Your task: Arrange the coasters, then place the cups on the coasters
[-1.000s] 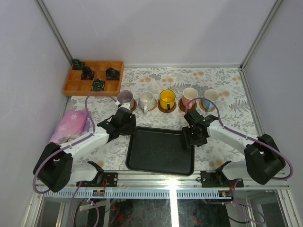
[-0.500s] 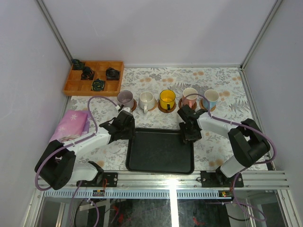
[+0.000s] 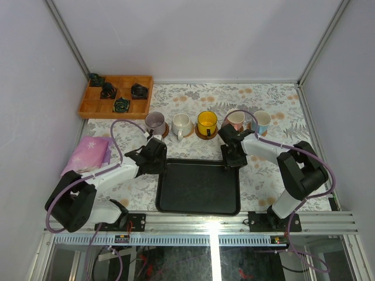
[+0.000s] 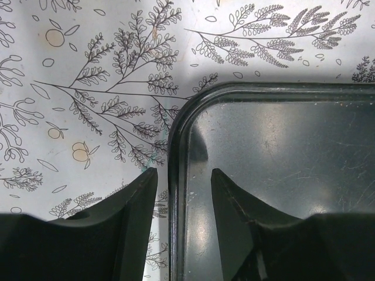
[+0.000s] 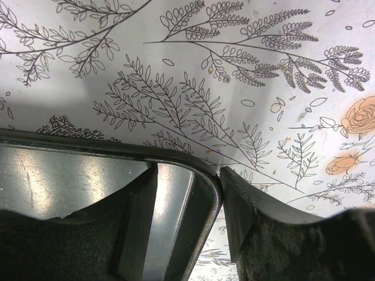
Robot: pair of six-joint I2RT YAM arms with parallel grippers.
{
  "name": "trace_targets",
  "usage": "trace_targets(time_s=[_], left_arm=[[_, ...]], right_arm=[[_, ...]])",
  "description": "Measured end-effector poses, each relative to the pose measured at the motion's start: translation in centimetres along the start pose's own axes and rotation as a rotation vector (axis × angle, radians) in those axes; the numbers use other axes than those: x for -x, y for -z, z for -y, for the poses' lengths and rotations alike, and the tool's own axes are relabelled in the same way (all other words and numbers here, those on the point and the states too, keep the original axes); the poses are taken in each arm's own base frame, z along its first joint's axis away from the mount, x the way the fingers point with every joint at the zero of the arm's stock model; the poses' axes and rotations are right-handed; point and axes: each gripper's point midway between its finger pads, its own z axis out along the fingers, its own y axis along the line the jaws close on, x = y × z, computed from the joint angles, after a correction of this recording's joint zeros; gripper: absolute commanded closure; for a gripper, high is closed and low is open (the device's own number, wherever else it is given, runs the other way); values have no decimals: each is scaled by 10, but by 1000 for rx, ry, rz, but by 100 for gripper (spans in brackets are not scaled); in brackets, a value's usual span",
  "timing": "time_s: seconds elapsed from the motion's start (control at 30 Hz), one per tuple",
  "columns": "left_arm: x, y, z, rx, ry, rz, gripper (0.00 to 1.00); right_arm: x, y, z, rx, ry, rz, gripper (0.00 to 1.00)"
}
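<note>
Two rounded corners, glossy black tray (image 3: 199,188), left claw (image 4: 183,174) and right claw (image 5: 188,171) narrowly agape astride rim

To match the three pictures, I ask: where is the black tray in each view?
Top external: the black tray lies in the centre, slightly low.
Left wrist: the black tray fills the right side, its corner at upper middle.
Right wrist: the black tray is at lower left, its corner near the middle.
Shared landmark: the floral tablecloth.
</note>
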Motion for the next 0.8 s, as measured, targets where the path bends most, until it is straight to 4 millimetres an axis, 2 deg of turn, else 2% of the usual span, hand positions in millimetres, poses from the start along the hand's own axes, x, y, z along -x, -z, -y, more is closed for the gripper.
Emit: trace_targets(time_s=[0.43, 0.8], left_arm=[[-12, 5, -4, 13, -7, -39, 60], [-10, 6, -5, 18, -6, -27, 57]], right_arm=[[15, -3, -1, -7, 8, 19, 46], [20, -4, -2, -7, 15, 23, 47]])
